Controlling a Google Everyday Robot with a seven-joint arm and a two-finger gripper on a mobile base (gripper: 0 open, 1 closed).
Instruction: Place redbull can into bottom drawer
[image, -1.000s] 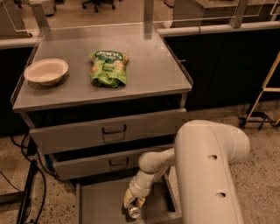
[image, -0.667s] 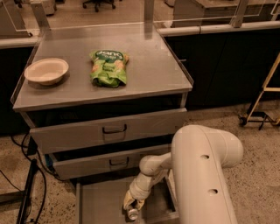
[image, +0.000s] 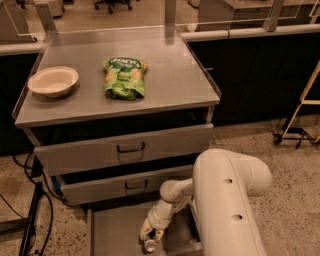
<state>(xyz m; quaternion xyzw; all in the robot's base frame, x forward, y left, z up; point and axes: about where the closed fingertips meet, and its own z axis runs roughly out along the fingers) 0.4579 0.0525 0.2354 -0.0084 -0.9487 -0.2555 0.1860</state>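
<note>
cabinet (image: 165, 90): carrying three drawers, one bowl (image: 53, 81), one green snack bag (image: 125, 77)
bottom drawer (image: 115, 235): standing pulled open
gripper (image: 150, 236): barely shifting over the last second, staying low inside the drawer, jaws seemingly clasping the can
redbull can (image: 150, 245): one, hanging near the drawer floor; release looking imminent

Low in the bottom drawer (image: 112, 232), the gripper (image: 151, 234) is in plain view below its wrist. Only the shiny end of the redbull can (image: 149, 245) shows, the rest is hidden under the gripper. The picture edge cuts the drawer's front and the white arm (image: 227, 200) covers its right side.
</note>
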